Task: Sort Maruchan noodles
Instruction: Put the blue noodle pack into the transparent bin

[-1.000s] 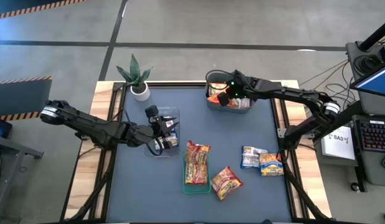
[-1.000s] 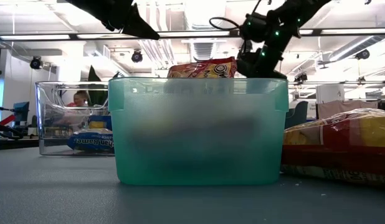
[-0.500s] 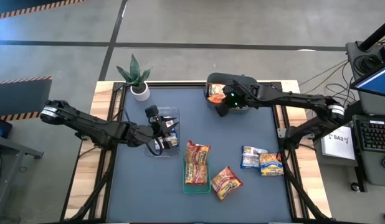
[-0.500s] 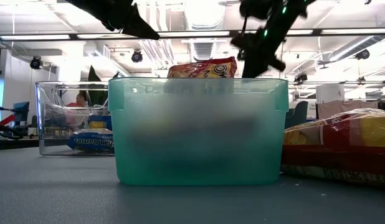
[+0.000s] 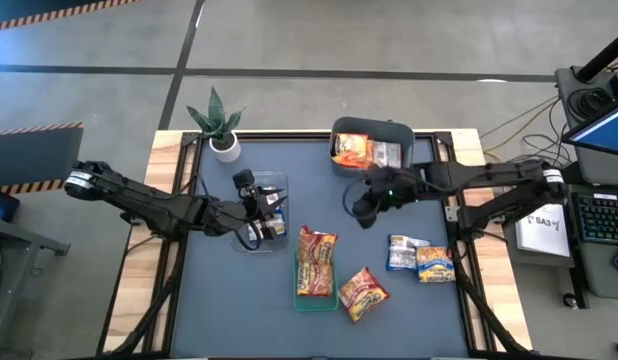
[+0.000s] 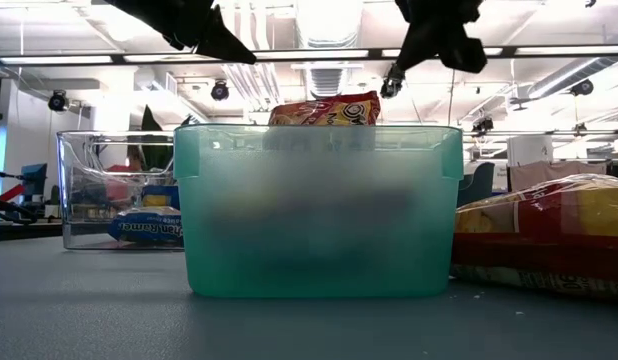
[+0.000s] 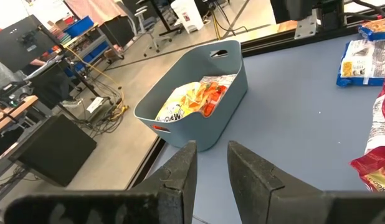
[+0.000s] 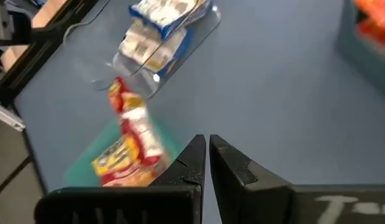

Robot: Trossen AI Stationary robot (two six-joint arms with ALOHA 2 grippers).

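The Maruchan noodles lie in several places. Orange-red packets point(image 5: 361, 150) fill the grey-blue bin point(image 5: 339, 128) at the far edge. Blue ones point(image 8: 164, 18) lie in the clear bin point(image 5: 281, 183). Red-yellow ones point(image 5: 315, 262) sit in the green tray point(image 5: 315, 302). One orange packet point(image 5: 363, 293) and two blue-yellow packets point(image 5: 421, 258) rest flat on the table. My left gripper point(image 5: 269, 212) hovers over the clear bin, open and holding nothing. My right gripper point(image 5: 357, 210) hangs over the table's middle, shut and holding nothing.
A potted plant point(image 5: 222, 125) stands at the far left corner. Bare blue-grey tabletop point(image 5: 319, 200) lies between the clear bin and the grey-blue bin. In the low view the green tray point(image 6: 319, 210) stands in front, and a packet point(image 6: 549, 235) lies at the right.
My right gripper has swung away from above the grey-blue bin toward the near edge and the table's middle, rising and turning, shut throughout. The packets in the grey-blue bin now show uncovered.
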